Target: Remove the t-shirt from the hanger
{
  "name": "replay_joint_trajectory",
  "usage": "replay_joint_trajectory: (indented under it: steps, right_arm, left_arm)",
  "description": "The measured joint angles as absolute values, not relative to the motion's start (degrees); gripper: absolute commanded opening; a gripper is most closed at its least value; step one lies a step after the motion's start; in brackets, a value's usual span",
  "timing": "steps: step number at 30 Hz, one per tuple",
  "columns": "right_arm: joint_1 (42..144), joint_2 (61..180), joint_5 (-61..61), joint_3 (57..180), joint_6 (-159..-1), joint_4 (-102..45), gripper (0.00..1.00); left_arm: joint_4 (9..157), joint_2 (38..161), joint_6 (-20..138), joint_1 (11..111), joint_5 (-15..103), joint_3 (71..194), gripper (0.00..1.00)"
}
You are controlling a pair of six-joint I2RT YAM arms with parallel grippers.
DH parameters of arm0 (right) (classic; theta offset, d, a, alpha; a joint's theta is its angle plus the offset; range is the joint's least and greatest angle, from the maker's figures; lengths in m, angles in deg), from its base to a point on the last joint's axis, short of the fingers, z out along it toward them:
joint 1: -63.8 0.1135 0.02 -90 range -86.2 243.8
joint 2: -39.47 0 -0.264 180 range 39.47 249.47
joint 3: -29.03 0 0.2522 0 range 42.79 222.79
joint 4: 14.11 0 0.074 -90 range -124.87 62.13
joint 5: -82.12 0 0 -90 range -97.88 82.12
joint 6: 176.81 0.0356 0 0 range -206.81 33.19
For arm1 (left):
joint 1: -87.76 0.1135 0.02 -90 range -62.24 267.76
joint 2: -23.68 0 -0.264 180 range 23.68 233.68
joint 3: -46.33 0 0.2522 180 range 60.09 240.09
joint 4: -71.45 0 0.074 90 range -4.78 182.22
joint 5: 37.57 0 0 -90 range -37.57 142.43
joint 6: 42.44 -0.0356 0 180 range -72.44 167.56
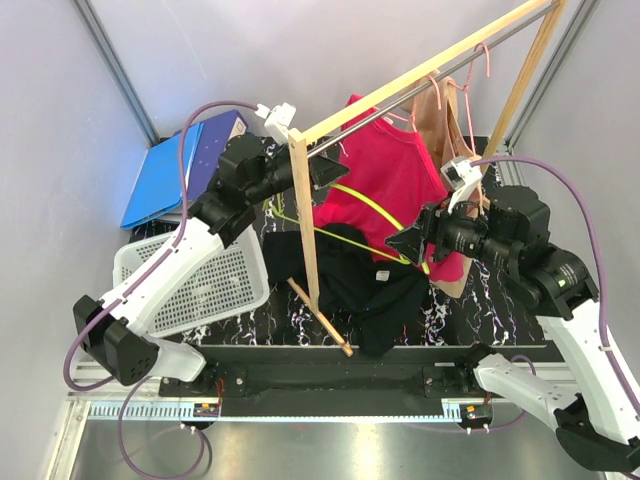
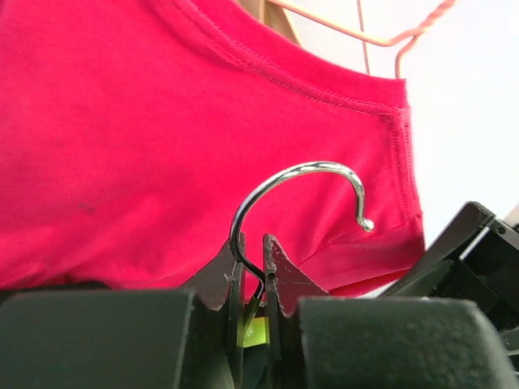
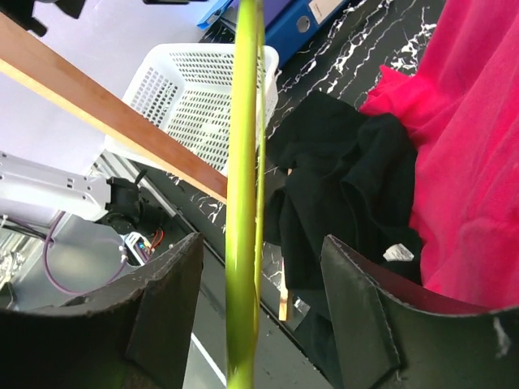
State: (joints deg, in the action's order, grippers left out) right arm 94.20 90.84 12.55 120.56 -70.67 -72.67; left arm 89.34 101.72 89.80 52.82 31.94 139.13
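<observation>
My left gripper (image 1: 325, 168) is shut on the metal hook (image 2: 300, 174) of a yellow-green hanger (image 1: 385, 222), held up near the rack rail; the left wrist view shows the jaws (image 2: 253, 263) pinching the hook's stem. My right gripper (image 1: 408, 243) is open, its jaws on either side of the hanger's green bar (image 3: 243, 203) without touching it. A black t-shirt (image 1: 360, 285) lies heaped on the table below the hanger, also in the right wrist view (image 3: 340, 186). The hanger's visible arms look bare.
A red t-shirt (image 1: 390, 180) hangs on the wooden rack just behind the hanger, beside pink hangers (image 1: 450, 90) and a beige garment (image 1: 452, 135). The rack's post (image 1: 305, 220) stands between the arms. A white basket (image 1: 200, 285) and blue folder (image 1: 170, 170) sit left.
</observation>
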Motion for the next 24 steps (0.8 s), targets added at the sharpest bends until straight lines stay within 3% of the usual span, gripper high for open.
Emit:
replay_joint_trajectory:
  steps: [2,3,5,7,9,10,12,13,16,20,24]
  right_arm:
    - [94.2,91.5,13.4,121.1,-71.4,-72.8,0.55]
    - [94.2,92.0,14.0,121.4,-71.7,-72.8,0.42]
    - [94.2,92.6,14.8,121.6,-72.4,-72.7,0.29]
    - [94.2,93.3,16.2,121.5,-72.0,-72.5,0.02]
    - [94.2,93.4,16.7,121.3,-71.2,-71.9,0.0]
    - [93.9,93.3,16.8,121.2,-70.6,-71.7,0.0]
    - [93.8,93.2,17.0,121.1,-70.1,-71.0,0.0]
    - [93.8,93.2,17.1,121.2,-69.9,-70.7,0.0]
    - [93.9,93.7,17.3,121.7,-69.7,-70.7,0.0]
    - [94.1,96.2,17.1,125.5,-69.7,-70.7,0.0]
    - [94.1,98.5,16.5,130.4,-70.3,-70.9,0.0]
  left_arm:
    - [88.5,102.3,90.5,52.8,30.4,139.2,0.0]
    - [88.1,102.5,90.9,52.8,29.9,139.3,0.0]
    - [88.1,102.7,91.7,52.8,29.3,139.4,0.0]
    - [88.0,102.8,92.3,52.8,29.1,139.4,0.0]
    - [88.0,102.8,92.8,52.9,29.2,139.4,0.0]
    - [87.7,102.7,93.1,52.9,29.3,139.4,0.07]
    - [87.1,102.5,93.2,52.9,29.4,139.3,0.29]
    - [86.8,102.3,93.4,52.9,29.6,139.2,0.45]
    - [85.6,100.2,95.1,52.9,30.3,138.3,0.65]
    - [86.4,94.7,94.6,53.0,32.2,137.2,0.79]
    - [90.0,87.5,91.8,53.5,36.7,136.1,0.84]
